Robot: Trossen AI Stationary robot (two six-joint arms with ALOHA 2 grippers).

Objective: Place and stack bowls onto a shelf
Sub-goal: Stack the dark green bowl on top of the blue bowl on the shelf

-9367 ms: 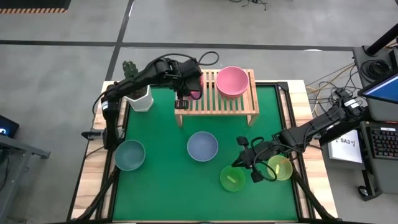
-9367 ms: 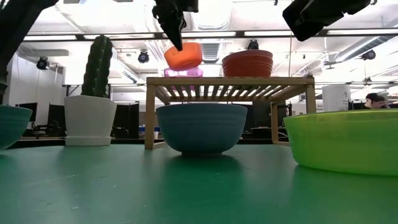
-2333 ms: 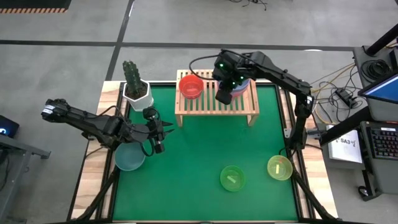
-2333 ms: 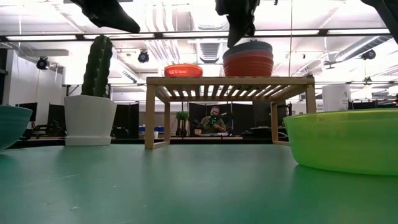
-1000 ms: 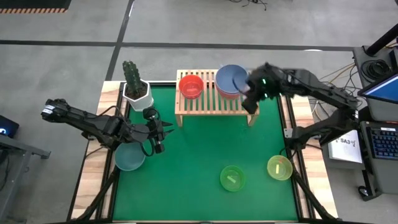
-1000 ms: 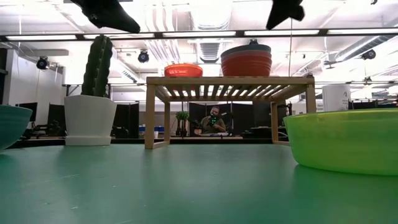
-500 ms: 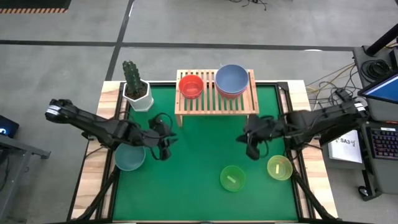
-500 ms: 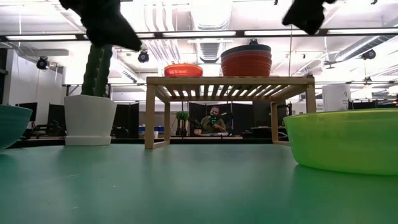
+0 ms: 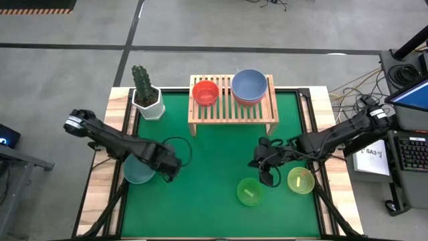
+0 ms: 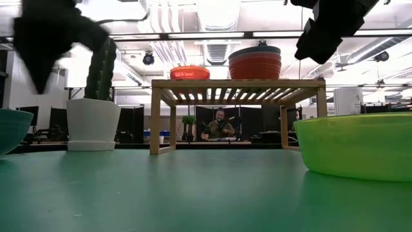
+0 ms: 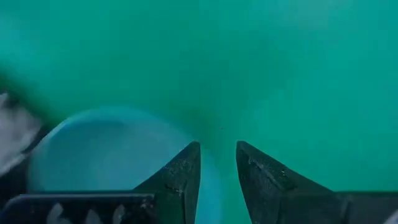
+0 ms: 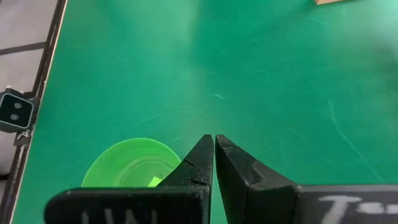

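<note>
The light-wood shelf point(image 9: 231, 114) stands at the table's far side. On it sit a red bowl point(image 9: 205, 92) and a stack topped by a blue bowl point(image 9: 249, 86). A teal bowl point(image 9: 137, 170) rests on the green mat at the left. My left gripper point(image 9: 169, 171) hangs open just over its right rim point(image 11: 205, 180). A green bowl point(image 9: 249, 192) and a yellow-green bowl point(image 9: 300, 180) sit near the front right. My right gripper point(image 9: 265, 175) is shut, above the mat beside the green bowl point(image 12: 132, 164).
A white pot with a cactus point(image 9: 148, 98) stands at the far left corner, left of the shelf. The middle of the green mat point(image 9: 214, 154) lies between the two arms. A person point(image 10: 221, 124) sits far behind the shelf.
My right gripper has left the shelf's right end and swung toward the table's near edge, ending near the green bowls, still shut. My left gripper has moved down and toward the near edge, to the teal bowl's right rim, and is now part open.
</note>
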